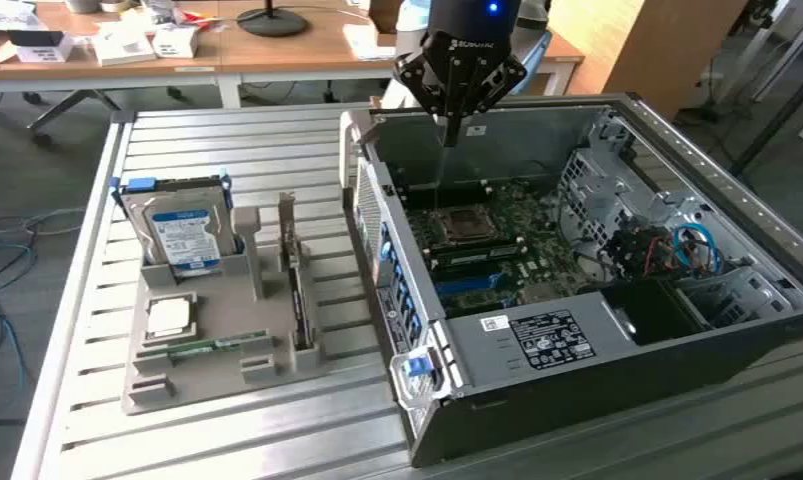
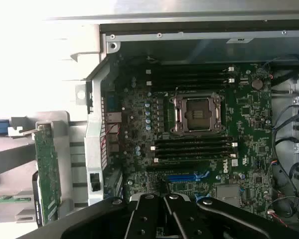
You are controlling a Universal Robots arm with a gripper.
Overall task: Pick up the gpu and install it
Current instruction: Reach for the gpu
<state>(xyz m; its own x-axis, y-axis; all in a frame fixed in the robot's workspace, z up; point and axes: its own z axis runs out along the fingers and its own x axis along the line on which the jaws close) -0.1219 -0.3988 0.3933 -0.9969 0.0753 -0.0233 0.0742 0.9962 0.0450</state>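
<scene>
Hovering: one closed gripper (image 1: 448,138); one gpu (image 1: 297,290) upright.

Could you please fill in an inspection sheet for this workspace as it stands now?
Surface: slatted metal table, bearing a grey holder tray and an open computer case.
Job's things: gpu stands upright in the tray, untouched.
Clutter: hard drive, CPU and RAM stick in the tray.
Grippers: gripper shut, empty, above the case's motherboard.
Cables: red and blue leads inside the case; blue cables on the floor.
Surroundings: wooden desks with boxes behind.
</scene>
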